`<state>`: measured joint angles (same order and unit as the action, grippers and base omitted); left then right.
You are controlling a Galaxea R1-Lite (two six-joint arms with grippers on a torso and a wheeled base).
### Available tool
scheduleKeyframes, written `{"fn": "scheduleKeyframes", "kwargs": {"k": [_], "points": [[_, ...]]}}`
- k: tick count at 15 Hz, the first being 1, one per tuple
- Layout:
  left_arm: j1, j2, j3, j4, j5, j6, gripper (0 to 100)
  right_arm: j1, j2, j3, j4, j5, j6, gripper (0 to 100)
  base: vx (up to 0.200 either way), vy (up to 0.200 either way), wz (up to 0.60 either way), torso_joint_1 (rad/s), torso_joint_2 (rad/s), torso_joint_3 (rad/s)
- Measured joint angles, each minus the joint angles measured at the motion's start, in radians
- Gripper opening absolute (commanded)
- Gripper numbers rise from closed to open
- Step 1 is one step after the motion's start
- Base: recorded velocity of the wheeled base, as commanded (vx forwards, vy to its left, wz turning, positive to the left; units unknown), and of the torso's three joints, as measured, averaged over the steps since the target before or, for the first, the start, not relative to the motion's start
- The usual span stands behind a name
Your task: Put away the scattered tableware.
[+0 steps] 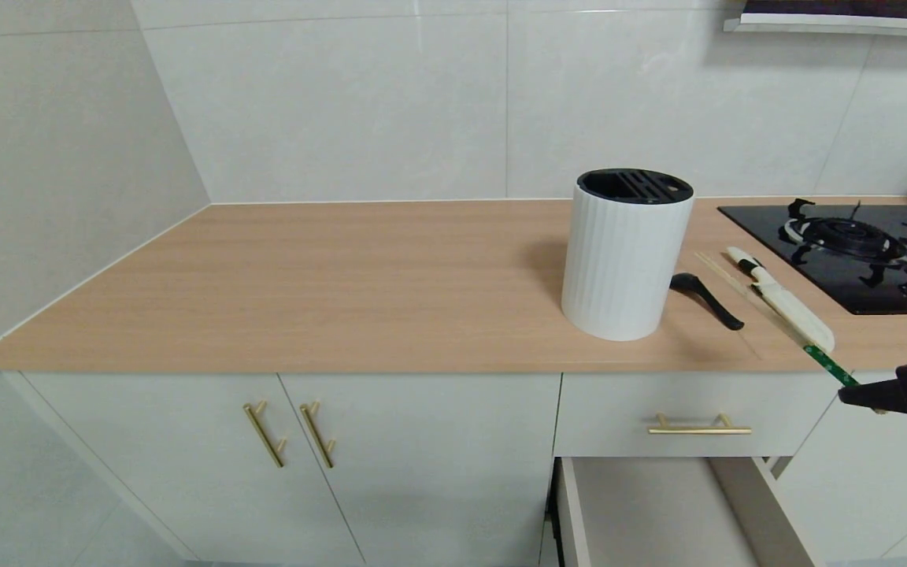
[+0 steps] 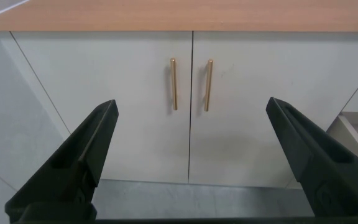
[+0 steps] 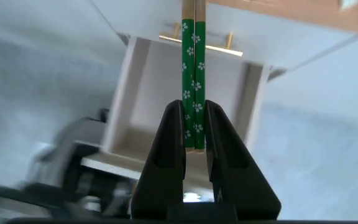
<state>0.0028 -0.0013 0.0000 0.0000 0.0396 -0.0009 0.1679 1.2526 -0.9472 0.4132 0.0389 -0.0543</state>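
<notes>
A pair of wooden chopsticks (image 1: pixel 725 276) with green flowered ends (image 3: pixel 189 62) slants across the right side of the counter. My right gripper (image 1: pixel 851 392) is shut on those green ends (image 3: pixel 189 118), just off the counter's front edge. Beside the chopsticks lies a white knife (image 1: pixel 784 303), and a black spoon (image 1: pixel 707 299) rests near a white ribbed utensil holder (image 1: pixel 627 256) with a black slotted top. Down in front of the cabinet doors (image 2: pixel 191 124), my left gripper (image 2: pixel 191 106) hangs open with nothing in it.
A black gas hob (image 1: pixel 855 244) fills the counter's far right. Below the right part of the counter a drawer (image 1: pixel 658 512) stands pulled out, under a closed one with a gold handle (image 1: pixel 699 429). Tiled walls close off the back and left.
</notes>
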Motion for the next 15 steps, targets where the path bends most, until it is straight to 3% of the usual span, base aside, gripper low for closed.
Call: {"fn": "scheduleKeyframes", "kwargs": {"k": [6, 15], "points": [[0.0, 0.0, 0.0, 0.0, 0.0, 0.0, 100, 0.008, -0.12, 0.107, -0.062, 0.004, -0.054, 0, 0.0, 0.0, 0.0, -0.013, 0.03, 0.017], [0.0, 0.0, 0.0, 0.001, 0.0, 0.0, 100, 0.031, -0.202, 0.209, -0.064, 0.117, -0.255, 0, 0.0, 0.0, 0.0, -0.174, 0.45, 0.265]]}}
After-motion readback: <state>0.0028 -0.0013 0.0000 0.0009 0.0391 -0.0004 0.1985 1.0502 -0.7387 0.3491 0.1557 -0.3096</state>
